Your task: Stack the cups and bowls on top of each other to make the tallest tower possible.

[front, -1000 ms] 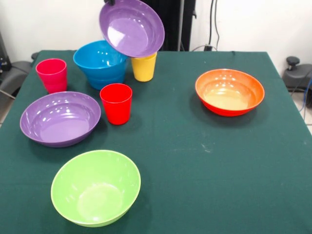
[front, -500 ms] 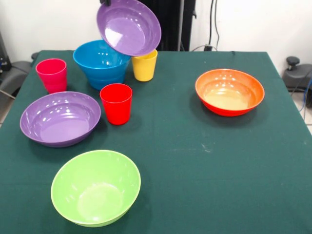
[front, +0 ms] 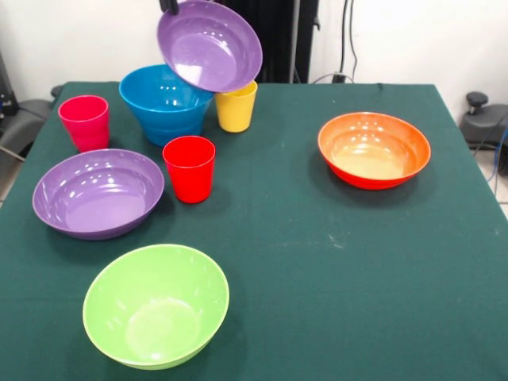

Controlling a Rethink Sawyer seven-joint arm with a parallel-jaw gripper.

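The gripper (front: 168, 6) shows only as dark tips at the top edge, pinched on the upper rim of a purple bowl (front: 209, 45) that hangs tilted in the air, its hollow facing the camera, above the blue bowl (front: 163, 102) and yellow cup (front: 235, 108) at the far left. The pink cup (front: 84, 121) stands far left, the red cup (front: 190, 168) nearer. A second purple bowl (front: 98, 193) rests on the table (front: 341, 278) at left, the green bowl (front: 155, 305) near left, the orange bowl (front: 374, 149) right.
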